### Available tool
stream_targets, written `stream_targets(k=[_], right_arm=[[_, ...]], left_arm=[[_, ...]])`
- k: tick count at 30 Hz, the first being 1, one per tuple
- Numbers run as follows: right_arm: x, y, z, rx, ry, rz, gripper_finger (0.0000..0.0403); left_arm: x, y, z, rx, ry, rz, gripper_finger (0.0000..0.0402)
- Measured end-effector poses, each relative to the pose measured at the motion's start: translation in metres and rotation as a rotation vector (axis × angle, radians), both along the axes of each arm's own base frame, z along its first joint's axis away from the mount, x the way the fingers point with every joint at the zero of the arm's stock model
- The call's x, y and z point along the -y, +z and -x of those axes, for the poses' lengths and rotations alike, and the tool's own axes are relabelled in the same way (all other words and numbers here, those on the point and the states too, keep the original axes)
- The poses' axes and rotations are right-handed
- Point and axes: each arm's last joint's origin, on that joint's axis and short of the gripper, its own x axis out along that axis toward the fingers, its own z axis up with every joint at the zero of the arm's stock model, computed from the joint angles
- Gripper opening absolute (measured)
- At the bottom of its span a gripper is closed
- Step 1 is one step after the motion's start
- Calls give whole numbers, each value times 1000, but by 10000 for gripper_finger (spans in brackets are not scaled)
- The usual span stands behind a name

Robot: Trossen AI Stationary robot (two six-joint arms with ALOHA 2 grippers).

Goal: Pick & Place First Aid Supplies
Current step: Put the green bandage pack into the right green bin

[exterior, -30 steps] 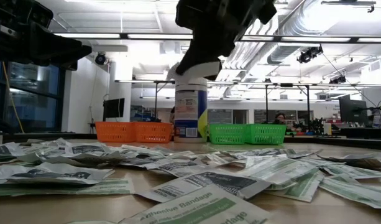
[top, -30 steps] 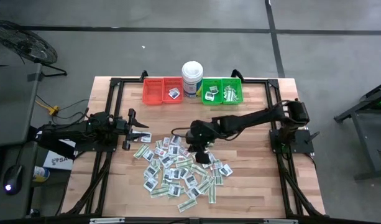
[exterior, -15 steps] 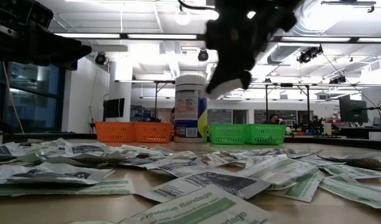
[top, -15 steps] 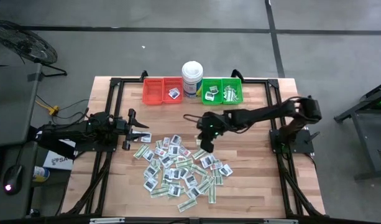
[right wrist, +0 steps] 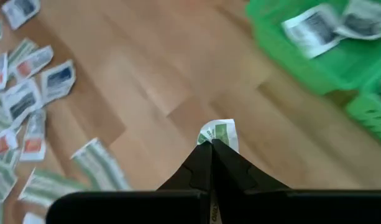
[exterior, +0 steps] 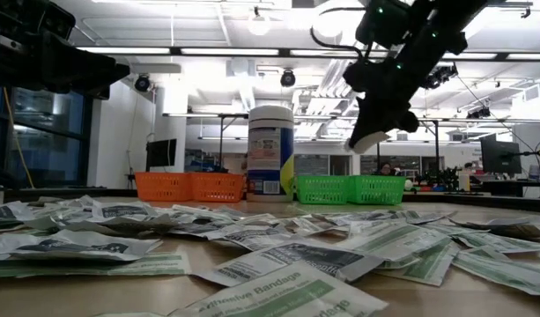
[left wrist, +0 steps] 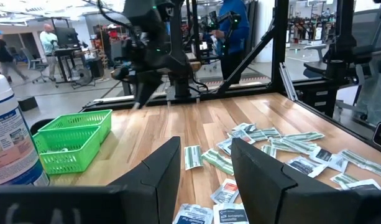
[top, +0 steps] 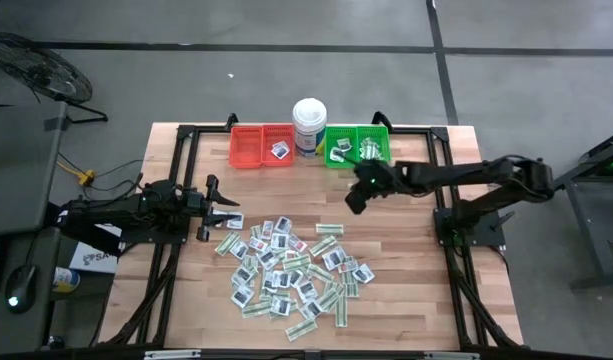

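Right claw: the right claw (top: pixel 354 197) hangs above bare wood between the pile and the green bins (top: pixel 358 146), clenched on the tip of one green-and-white strip (right wrist: pixel 219 134).
Left claw: the left claw (top: pixel 226 212) waits raised at the table's left edge beside the pile, fingers parted, holding nothing.
Packets: the packets (top: pixel 291 271) lie scattered and overlapping mid-table; a few already sit in the green bins and one in the red bins (top: pixel 262 145).
Handling: probably feather-light, thin and floppy; a packet likely droops from a pinch and could slip or flutter. An end or corner seems the best hold, since flat ones hug the table (top: pixel 406 290).
Materials: crinkled paper or foil wrappers, square white with dark print or long pale green; slatted plastic bins; smooth wood planks; a round white tub (top: pixel 309 125) between the bins.
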Motion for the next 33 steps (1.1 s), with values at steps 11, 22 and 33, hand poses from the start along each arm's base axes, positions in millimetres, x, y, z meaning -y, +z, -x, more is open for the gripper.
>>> stream_targets(k=[11,22,33], right_arm=[[58,6,24,-1,-113,51,0],[106,-14,36,-8,-368,13,0],[139,-32,14,5,-556,-59,0]], left_arm=[[0,0,0,0,0,0,140],[0,0,0,0,1,0,140],[0,0,0,0,3,0,140]])
